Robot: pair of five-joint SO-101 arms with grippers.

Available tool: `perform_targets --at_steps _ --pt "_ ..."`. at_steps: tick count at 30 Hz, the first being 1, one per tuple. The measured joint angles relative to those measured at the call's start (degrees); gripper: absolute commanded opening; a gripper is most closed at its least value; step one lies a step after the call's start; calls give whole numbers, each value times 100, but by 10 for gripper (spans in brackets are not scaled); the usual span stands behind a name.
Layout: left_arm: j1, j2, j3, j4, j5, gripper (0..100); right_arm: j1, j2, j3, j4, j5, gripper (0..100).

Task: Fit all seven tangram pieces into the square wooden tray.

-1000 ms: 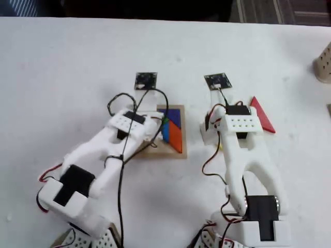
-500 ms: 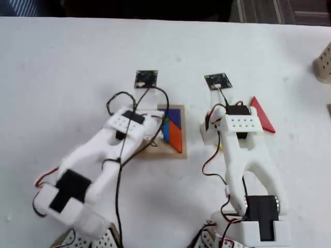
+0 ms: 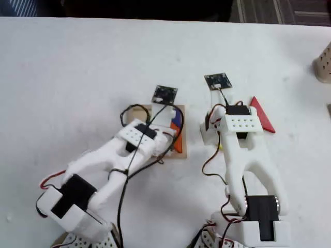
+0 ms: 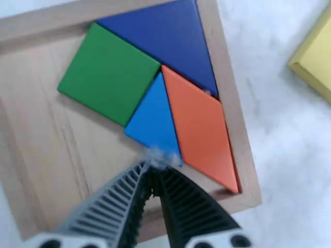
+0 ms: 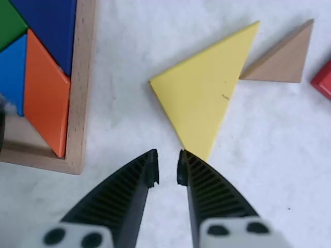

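Over the tray (image 4: 46, 155), left gripper (image 4: 152, 178) hung clenched, empty. At its three o'clock, right gripper (image 5: 166, 165) sat slightly parted by yellow triangle (image 5: 207, 98).

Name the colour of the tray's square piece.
The square piece is green, clearest in the left wrist view.

1. Setting: robotics lab bench, apparently.
2. White counter (image 3: 62, 67) carrying left arm (image 3: 98, 165) and right arm (image 3: 248, 155), white printed shells, loose red and black wiring (image 3: 121, 199).
3. Bare camera boards (image 3: 165, 94) on both wrists.
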Motion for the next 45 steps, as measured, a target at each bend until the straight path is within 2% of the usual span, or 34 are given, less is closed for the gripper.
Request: perform_targets --at_steps 8,16,33,40,45 --pt "0 53 -62 -44 18 23 0 0 0 0 0 63" --pt "-9 70 -62 -510 35 23 0 0 0 0 0 63" --pt "35 53 -62 -264 26 23 0 0 0 0 0 63" --pt "18 -993 378 -193 26 23 0 0 0 0 0 63" --pt "-686 -1398 738 -1064 26 23 0 0 0 0 0 63"
